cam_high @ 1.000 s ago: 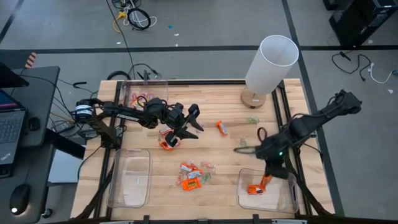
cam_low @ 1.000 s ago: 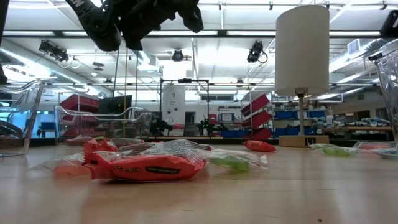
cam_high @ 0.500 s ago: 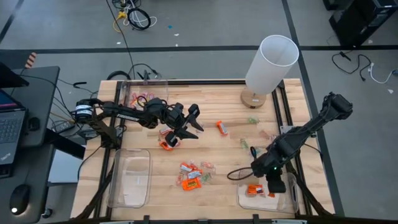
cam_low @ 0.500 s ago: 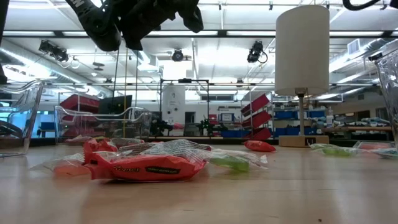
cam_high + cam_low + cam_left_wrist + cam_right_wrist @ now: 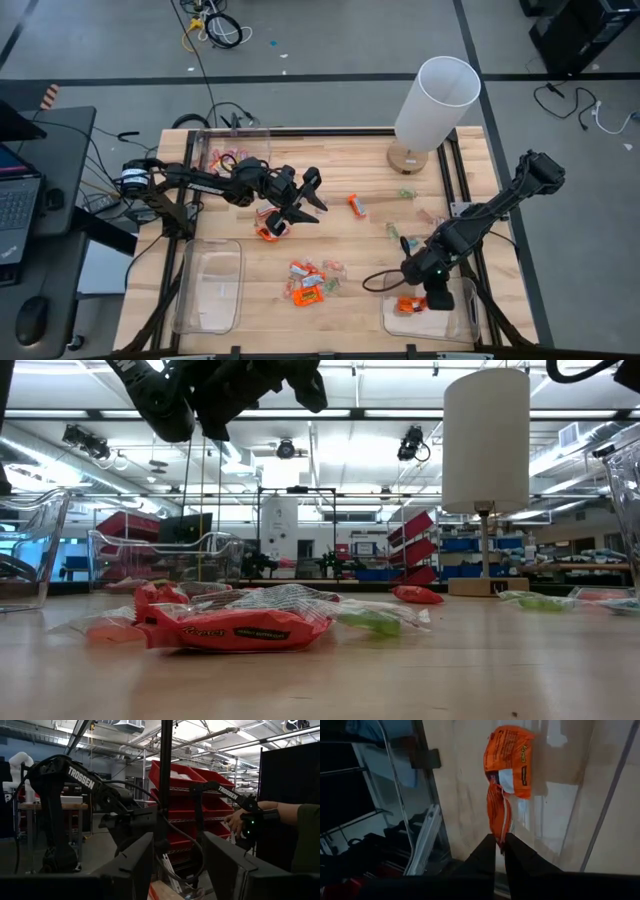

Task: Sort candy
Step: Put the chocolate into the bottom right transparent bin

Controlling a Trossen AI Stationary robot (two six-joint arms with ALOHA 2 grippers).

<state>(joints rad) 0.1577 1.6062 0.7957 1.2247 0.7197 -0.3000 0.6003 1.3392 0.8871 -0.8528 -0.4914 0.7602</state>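
My right gripper (image 5: pixel 432 298) (image 5: pixel 500 841) points down into the clear bin (image 5: pixel 462 322) at the table's near right. It is shut on an orange candy (image 5: pixel 497 812). Another orange candy (image 5: pixel 510 761) lies on the bin's floor just beyond. My left gripper (image 5: pixel 308 196) (image 5: pixel 177 870) hangs open and empty above the table's left middle, over an orange candy (image 5: pixel 268 231). A small pile of candy (image 5: pixel 310 283) (image 5: pixel 235 625) lies near the front middle. One orange candy (image 5: pixel 357 206) and several green ones (image 5: pixel 405 193) lie scattered farther back. My right gripper pinches the crinkled end (image 5: pixel 498 834) of the orange candy's wrapper between its two fingertips, which stand a narrow slit apart. The fingers slant down from above into the bin. The candy stretches away from the fingertips, and its far end reaches the other orange candy on the bin's floor.
A clear bin (image 5: pixel 210 288) stands at the near left. Another (image 5: pixel 232 153) at the far left holds pink candy. A white lamp (image 5: pixel 432 105) stands at the far right. A person's hand and sleeve (image 5: pixel 280 820) show beyond the table.
My right gripper has come down and toward the table's near edge, tipping more steeply downward, into the near right bin. The orange candy went down with it to the bin's floor.
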